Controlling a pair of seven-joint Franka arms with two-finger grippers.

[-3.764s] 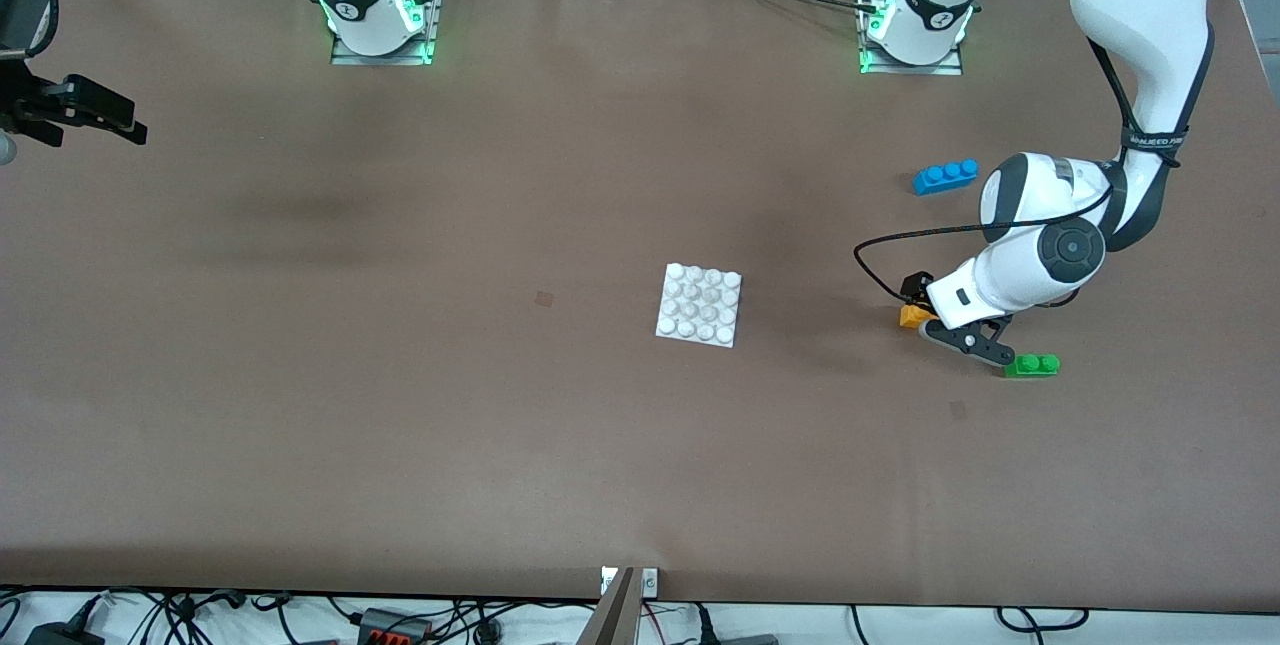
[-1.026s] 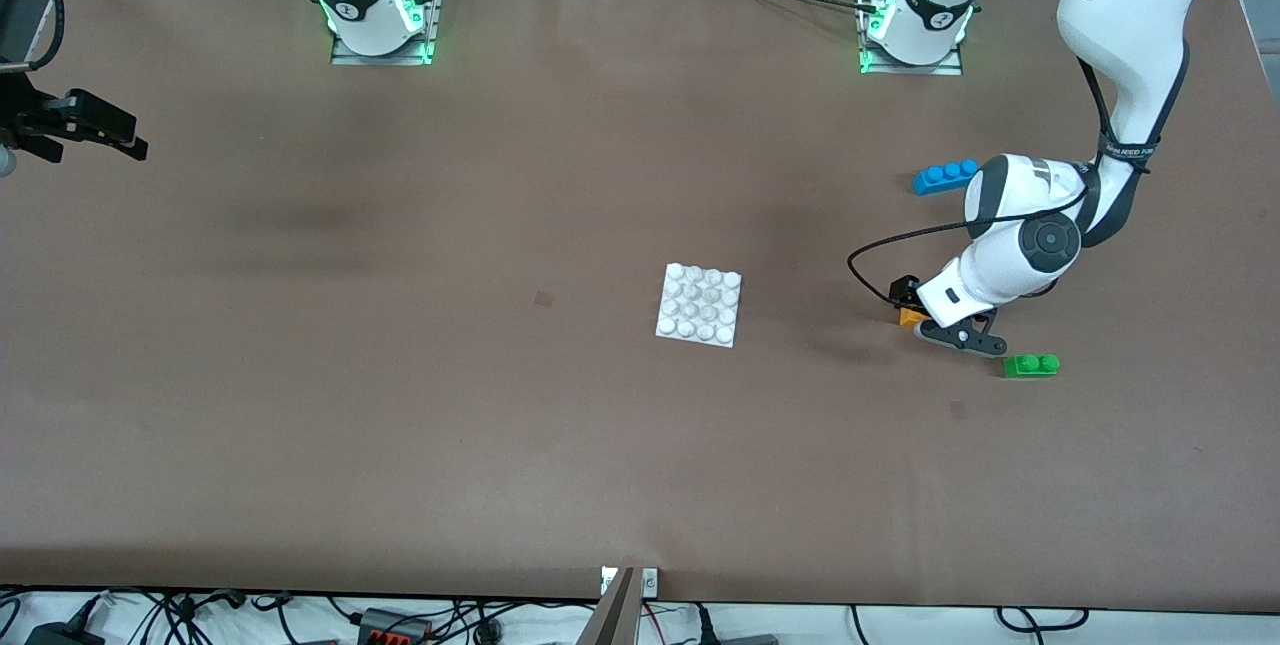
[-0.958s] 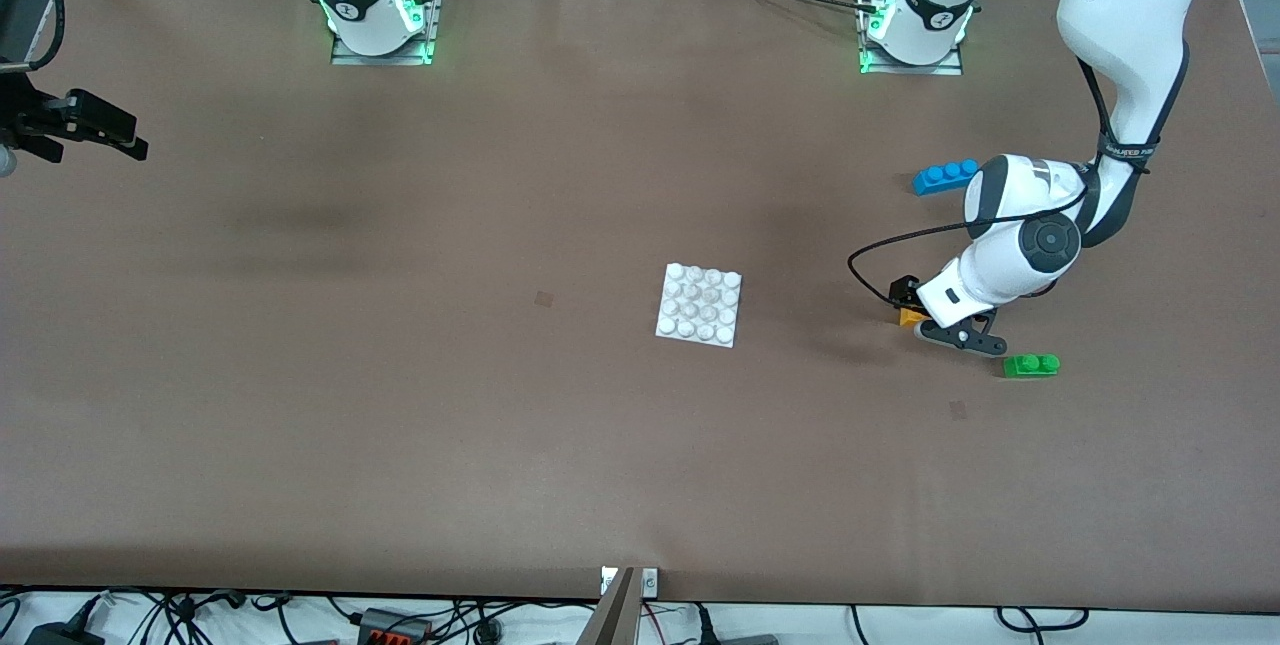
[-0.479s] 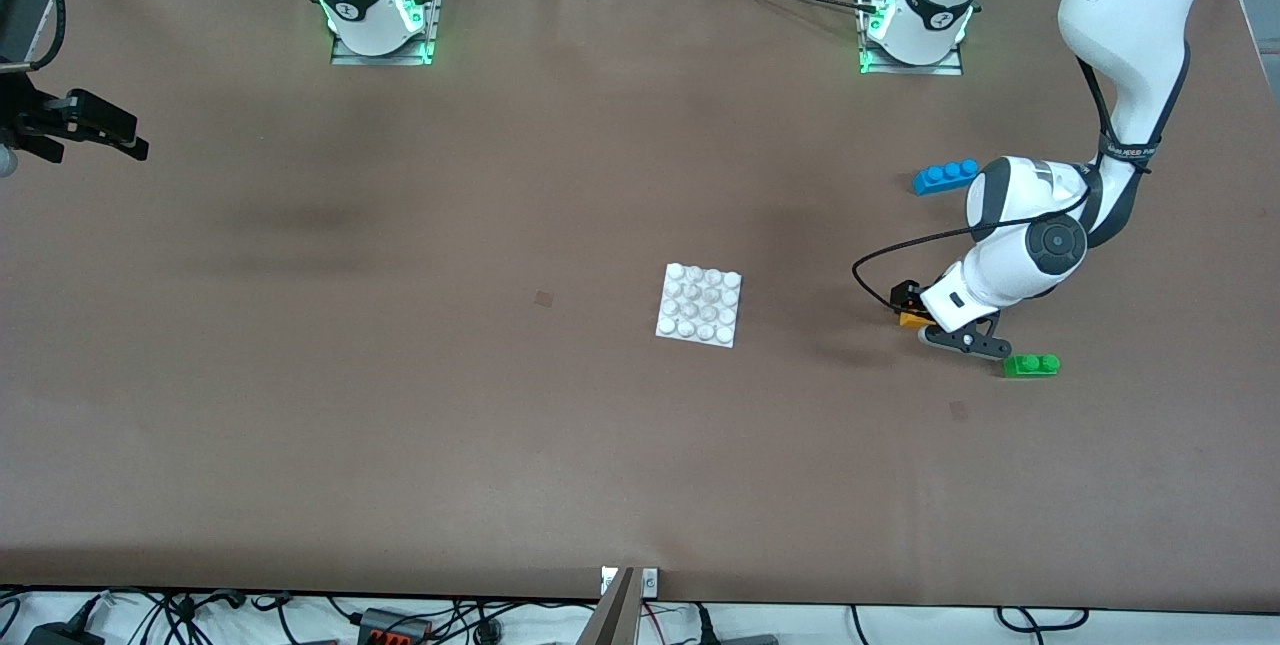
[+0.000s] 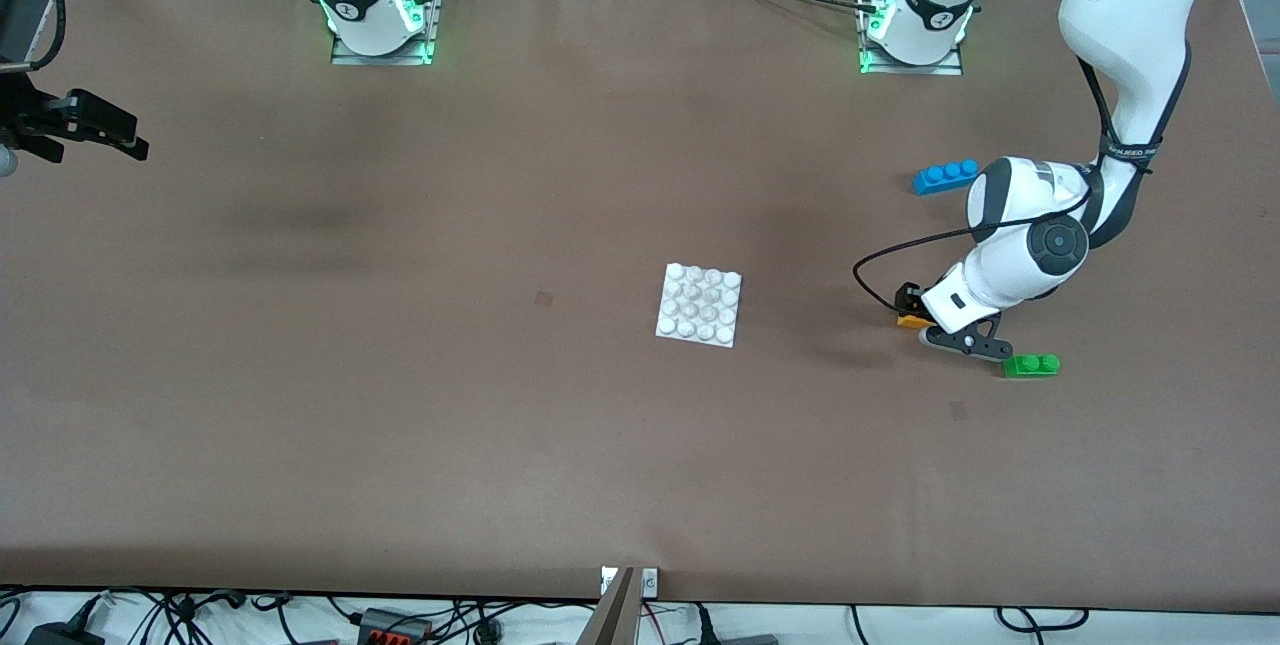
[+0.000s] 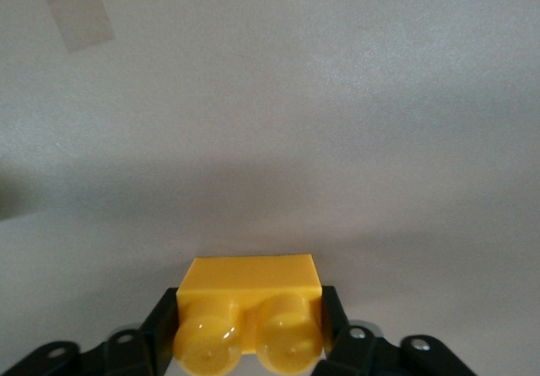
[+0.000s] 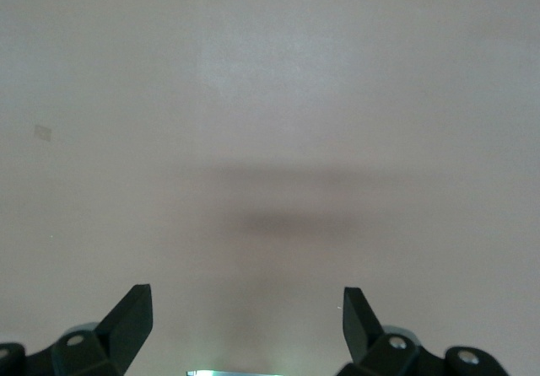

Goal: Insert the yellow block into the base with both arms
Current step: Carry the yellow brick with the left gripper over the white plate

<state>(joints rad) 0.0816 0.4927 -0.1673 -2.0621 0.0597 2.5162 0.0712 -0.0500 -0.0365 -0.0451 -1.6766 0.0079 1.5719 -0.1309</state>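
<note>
Upper part of the frame, at the edge toward the right arm's end: right gripper (image 5: 122, 132) waiting over the bare brown table (image 5: 400, 425), black fingers (image 7: 131, 313) spread wide, nothing between

Centre of the frame: flat white square plastic base plate with a grid of round studs (image 5: 700, 305), lying loose, unheld. Likely to skid or tip under a downward press unless braced first by that idle arm

Mid-height, toward the left arm's end: small orange-yellow two-stud plastic block (image 5: 911, 321), down on the table and well apart from the plate, pinched by the left gripper (image 6: 249, 330). Held only by a narrow strip at the stud end, so apt to pivot or slip on the lift and reach the plate skewed, off the stud grid

Just beside, lower: small green two-stud plastic brick (image 5: 1031, 365), near enough to get knocked by a careless swing. Higher up: blue three-stud plastic brick (image 5: 945, 175), no worry
</note>
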